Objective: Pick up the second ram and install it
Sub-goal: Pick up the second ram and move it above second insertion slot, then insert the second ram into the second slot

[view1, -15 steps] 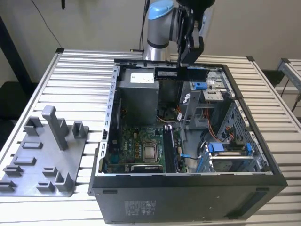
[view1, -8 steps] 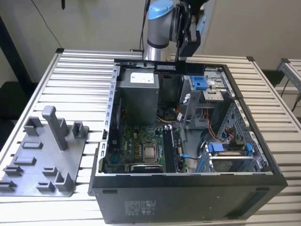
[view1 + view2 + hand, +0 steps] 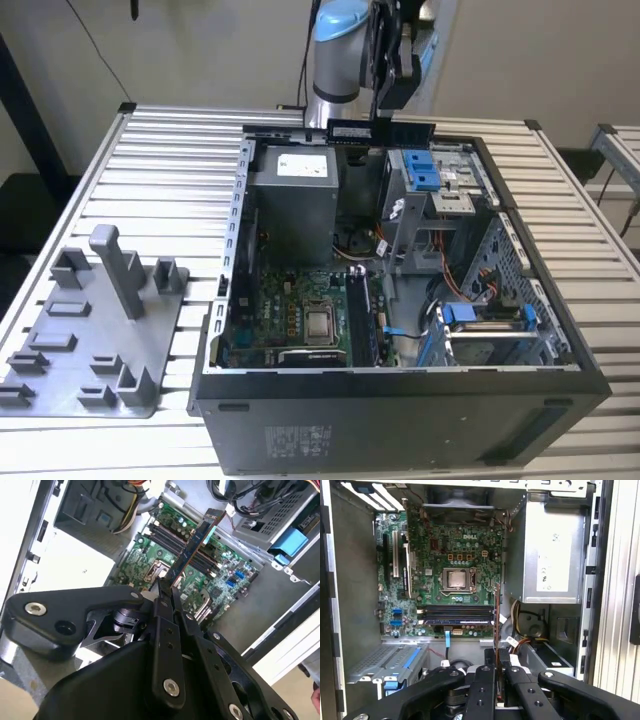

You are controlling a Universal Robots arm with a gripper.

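Note:
My gripper (image 3: 385, 118) hangs above the far edge of the open computer case (image 3: 230, 300), shut on the second ram (image 3: 380, 131), a long thin dark stick held level. In both wrist views the black fingers (image 3: 161, 611) (image 3: 485, 680) clamp the stick's middle. The ram (image 3: 195, 542) (image 3: 496, 611) reaches out from the fingers over the green motherboard (image 3: 427, 555). The dark memory slots (image 3: 457, 615) (image 3: 362, 318) lie below it, well apart from the stick.
A grey plastic holder tray (image 3: 90, 330) with upright posts lies on the slatted table (image 3: 170, 150) at the exterior view's left. Inside the case are a grey power supply (image 3: 292, 205), the processor socket (image 3: 320, 323), blue drive-bay clips (image 3: 422, 170) and loose cables (image 3: 455, 285).

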